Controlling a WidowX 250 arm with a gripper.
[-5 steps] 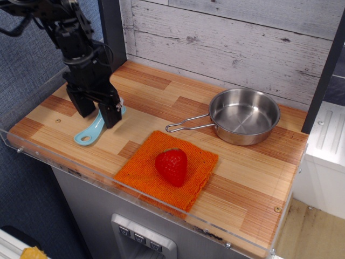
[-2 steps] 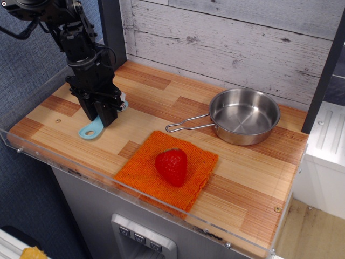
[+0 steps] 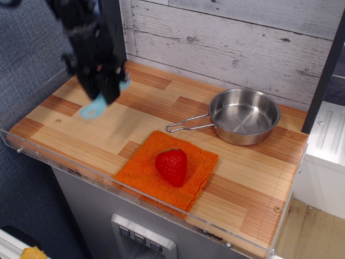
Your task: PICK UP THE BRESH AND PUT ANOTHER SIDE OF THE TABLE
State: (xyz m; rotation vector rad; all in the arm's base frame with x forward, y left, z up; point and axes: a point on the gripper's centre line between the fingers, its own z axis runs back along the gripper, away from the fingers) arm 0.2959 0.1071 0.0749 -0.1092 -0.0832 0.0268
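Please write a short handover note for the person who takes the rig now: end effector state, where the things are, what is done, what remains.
End effector: shut on the brush, held above the left end of the table; image is motion-blurred.
Pan at right rear; strawberry on orange cloth at front.
Done: brush picked up.
Left: carry it to the table's other side and release.
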